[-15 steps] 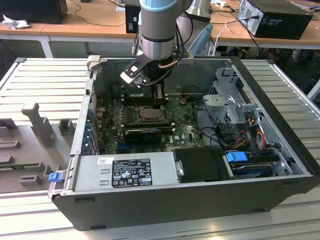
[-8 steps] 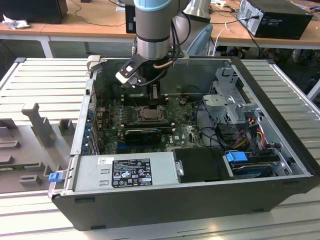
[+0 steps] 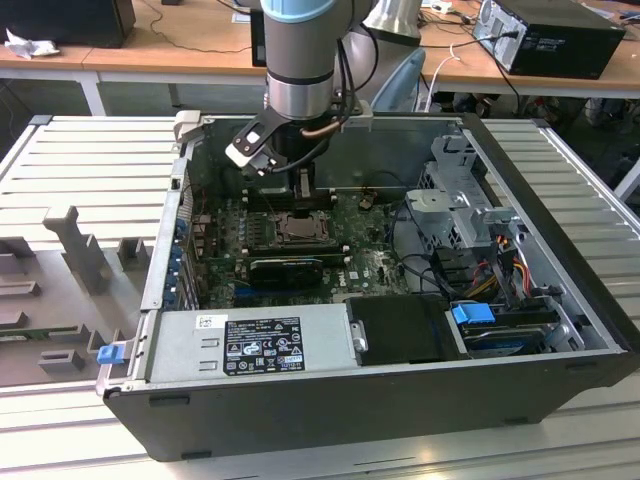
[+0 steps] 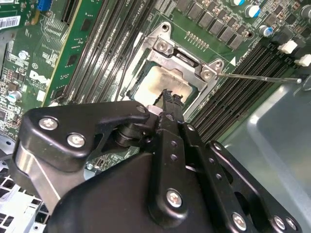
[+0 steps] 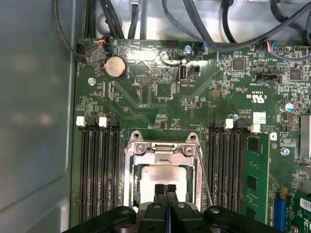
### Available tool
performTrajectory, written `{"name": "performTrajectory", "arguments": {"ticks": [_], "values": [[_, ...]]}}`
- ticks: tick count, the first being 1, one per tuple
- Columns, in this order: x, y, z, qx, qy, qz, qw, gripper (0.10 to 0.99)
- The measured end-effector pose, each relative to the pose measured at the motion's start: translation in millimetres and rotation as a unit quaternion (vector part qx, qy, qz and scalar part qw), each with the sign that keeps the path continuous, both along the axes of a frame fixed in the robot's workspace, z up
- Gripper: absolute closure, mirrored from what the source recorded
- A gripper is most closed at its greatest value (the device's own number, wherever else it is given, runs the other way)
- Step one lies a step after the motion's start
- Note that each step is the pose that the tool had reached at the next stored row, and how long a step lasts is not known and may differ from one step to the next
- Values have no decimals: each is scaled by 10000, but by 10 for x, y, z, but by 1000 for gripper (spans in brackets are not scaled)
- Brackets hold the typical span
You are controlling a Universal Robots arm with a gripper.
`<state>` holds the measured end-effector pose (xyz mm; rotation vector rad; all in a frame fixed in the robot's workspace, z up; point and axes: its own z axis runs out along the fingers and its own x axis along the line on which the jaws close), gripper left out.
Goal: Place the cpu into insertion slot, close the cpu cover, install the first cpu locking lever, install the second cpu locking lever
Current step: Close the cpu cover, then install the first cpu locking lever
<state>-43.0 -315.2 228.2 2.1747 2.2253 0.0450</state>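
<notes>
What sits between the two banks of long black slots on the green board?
The cpu, framed by the silver cpu cover, as the first wrist view shows.

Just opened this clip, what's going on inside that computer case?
One robot arm reaches into an open computer case. Its gripper, jaws shut, is right over the cpu, which lies in the insertion slot with the cpu cover seemingly lowered around it. A thin locking lever sticks out sideways from the socket, apparently unlatched.
</notes>
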Motion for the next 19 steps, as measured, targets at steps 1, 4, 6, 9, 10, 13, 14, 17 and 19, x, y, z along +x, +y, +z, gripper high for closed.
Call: {"name": "performTrajectory", "arguments": {"ticks": [1,4,6,9,10,13,14,17,19], "values": [[-4,0,2,0,0,0,10000,980],[-5,0,56,0,0,0,10000,980],[-5,0,88,0,0,0,10000,980],[-5,0,112,1,0,0,10000,980],[-5,0,117,1,-1,0,10000,980],[-5,0,138,1,0,0,10000,980],[-5,0,146,0,0,0,10000,980],[-5,0,186,0,0,0,10000,980],[-5,0,205,0,0,0,10000,980]]}}
